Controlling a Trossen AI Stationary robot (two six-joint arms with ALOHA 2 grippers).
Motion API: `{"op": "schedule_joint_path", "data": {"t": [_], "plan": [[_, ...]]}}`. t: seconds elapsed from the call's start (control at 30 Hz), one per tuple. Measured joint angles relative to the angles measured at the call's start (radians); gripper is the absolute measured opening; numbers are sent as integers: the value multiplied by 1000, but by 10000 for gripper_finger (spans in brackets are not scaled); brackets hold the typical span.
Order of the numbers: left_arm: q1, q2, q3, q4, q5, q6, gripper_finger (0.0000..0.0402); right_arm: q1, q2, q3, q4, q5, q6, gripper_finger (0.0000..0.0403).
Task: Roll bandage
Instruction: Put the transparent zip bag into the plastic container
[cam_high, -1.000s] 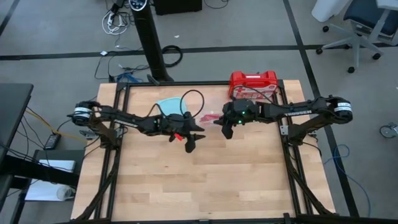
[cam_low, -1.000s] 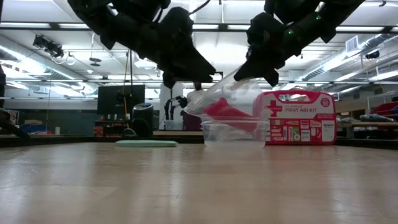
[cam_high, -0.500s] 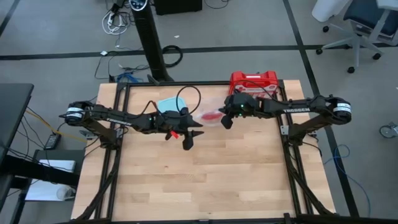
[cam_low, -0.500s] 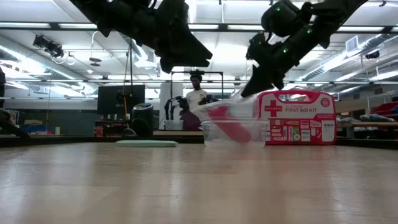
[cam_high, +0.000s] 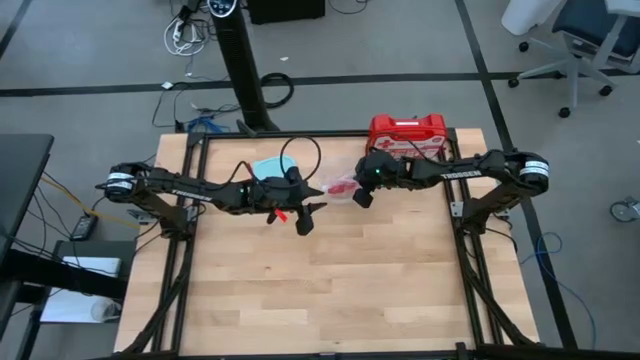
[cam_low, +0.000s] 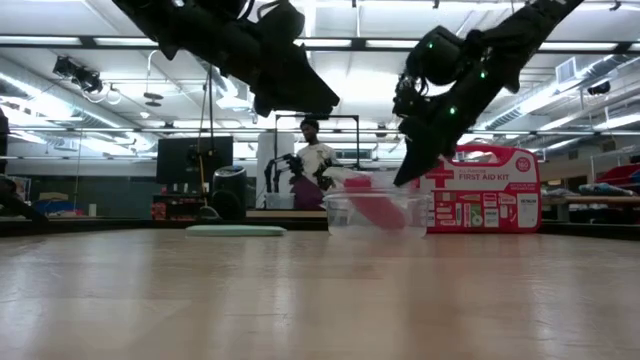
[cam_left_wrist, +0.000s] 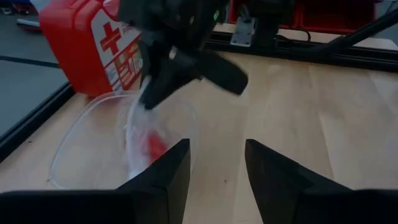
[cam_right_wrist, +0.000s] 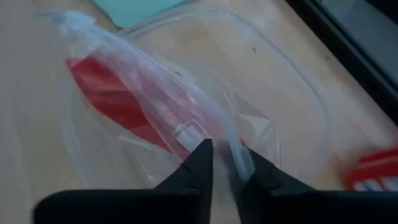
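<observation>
Your bandage (cam_right_wrist: 115, 102) is unrolled and sealed inside a clear plastic bag (cam_right_wrist: 155, 93), which lies in the clear container (cam_right_wrist: 298, 93) at the far side of the surface (cam_high: 350, 280), beside the red first-aid case (cam_high: 407, 130). Your right pincer (cam_right_wrist: 225, 163) sits at the bag's edge with the film between its narrowly parted fingers; you cannot tell whether it grips. Your left pincer (cam_left_wrist: 216, 163) hangs released just short of the container, and the bag, just lowered in, seems to be getting packed away.
</observation>
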Motion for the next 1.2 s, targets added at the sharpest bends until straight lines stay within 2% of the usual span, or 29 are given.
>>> {"op": "schedule_joint_path", "data": {"t": [0.2,0.27,0.37,0.43,0.57,0.63,0.73,0.87,1.07,1.2], "plan": [[8,0,0,-14,0,0,157,-1,-63,128,-165,156,-9,134],[9,0,0,-23,0,0,157,-1,-69,183,-232,148,16,151],[9,0,0,-37,1,0,157,4,-66,264,-336,60,56,167],[9,-2,0,-46,1,0,157,14,-64,293,-400,50,72,170],[9,-2,0,-36,1,0,157,28,-58,319,-401,-116,26,169],[9,-2,0,-35,1,0,157,35,-32,320,-383,-139,-10,166],[9,-2,0,-31,2,0,157,36,24,317,-384,-106,-35,164],[9,-2,0,-28,4,0,157,21,118,318,-337,-130,-66,164],[8,-3,-1,-35,5,-2,157,-25,218,318,-227,39,-98,155],[8,-3,-1,-48,5,-3,157,-58,250,318,-141,65,-136,147]]}}
